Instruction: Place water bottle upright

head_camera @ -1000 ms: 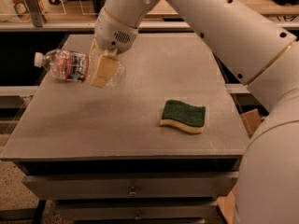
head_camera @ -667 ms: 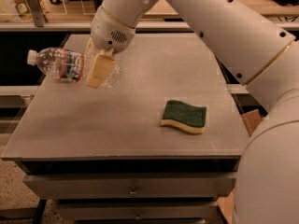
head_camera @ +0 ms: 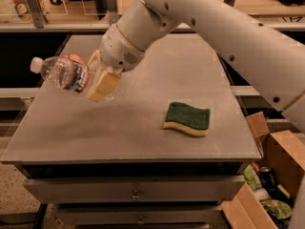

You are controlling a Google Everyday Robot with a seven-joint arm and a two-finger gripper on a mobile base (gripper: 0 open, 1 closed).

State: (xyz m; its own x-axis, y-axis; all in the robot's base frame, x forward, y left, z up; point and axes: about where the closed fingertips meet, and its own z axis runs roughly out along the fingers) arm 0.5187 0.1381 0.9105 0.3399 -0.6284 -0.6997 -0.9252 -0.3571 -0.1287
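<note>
The water bottle (head_camera: 62, 73), clear ribbed plastic with a white cap and a red, white and blue label band, is held above the left part of the grey table (head_camera: 119, 132). It lies nearly level, cap to the left and slightly raised. My gripper (head_camera: 97, 80) is shut on the bottle's base end, with tan fingers (head_camera: 104, 84) on either side. The white arm reaches in from the upper right.
A green and yellow sponge (head_camera: 187, 119) lies on the right half of the table. An open cardboard box (head_camera: 267, 180) with cans and wrappers stands on the floor at the lower right. Shelving with items runs along the back.
The gripper has kept the bottle at about the same height and tilted its cap end upward.
</note>
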